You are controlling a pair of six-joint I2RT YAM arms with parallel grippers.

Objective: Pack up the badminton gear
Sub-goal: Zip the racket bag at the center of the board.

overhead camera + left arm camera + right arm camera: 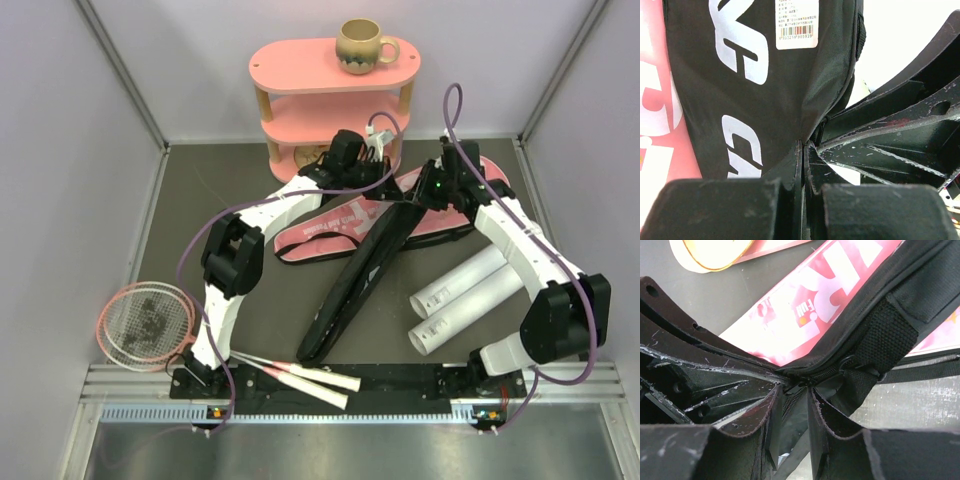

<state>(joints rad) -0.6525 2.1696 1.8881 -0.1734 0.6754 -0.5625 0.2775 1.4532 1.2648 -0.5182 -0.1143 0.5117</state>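
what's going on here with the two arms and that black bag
Both arms are working at the far end of the black CROSSWAY bag, which lies across the pink racket bag. The left gripper pinches the bag's fabric edge, and the right gripper is still partly open at the zipper. Two pink rackets and two white tubes lie outside the bags.
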